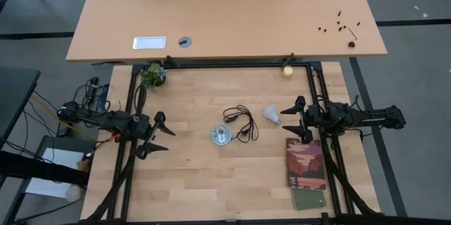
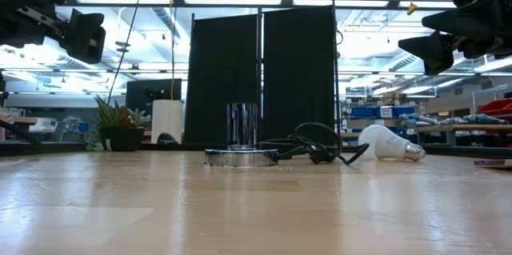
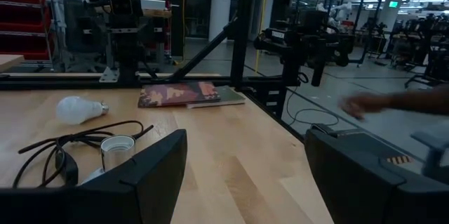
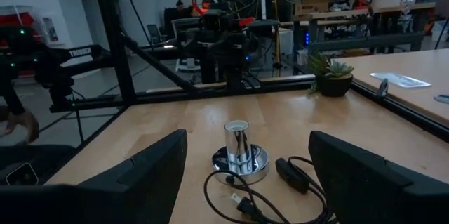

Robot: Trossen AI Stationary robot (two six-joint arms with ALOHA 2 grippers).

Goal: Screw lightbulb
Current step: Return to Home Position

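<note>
Both arms are pulled back to their own sides of the table and held up off the wood; in the low view they hang well above the surface. The left gripper [image 1: 165, 135] points inward with its fingers spread wide and nothing between them. The right gripper [image 1: 285, 120] faces it from the other side, also spread wide and empty.

The lightbulb [image 1: 271, 114] isn't in either hand. It's lying on its side on the table just ahead of the right gripper's fingertips, not touching them, with the screw base turned toward that arm. From the left gripper it's well across the table.

The silver socket disc [image 1: 220, 135] with its short upright tube sits roughly between the two grippers, a bit nearer the left one, with no bulb in it. Its black cord [image 1: 243, 123] is looped up between the socket and the bulb, so from the left gripper the cord is in the way.

Just beside the right gripper and under that arm there's a booklet [image 1: 305, 163] with a landscape cover, overlapping a green booklet [image 1: 310, 199]. A small potted plant [image 1: 153, 75] is near the left arm at the far edge, and a yellowish ball [image 1: 287, 70] is at the far edge on the right arm's side.

In the left wrist view a person's hand [image 3: 365, 104] shows blurred beyond the table.
</note>
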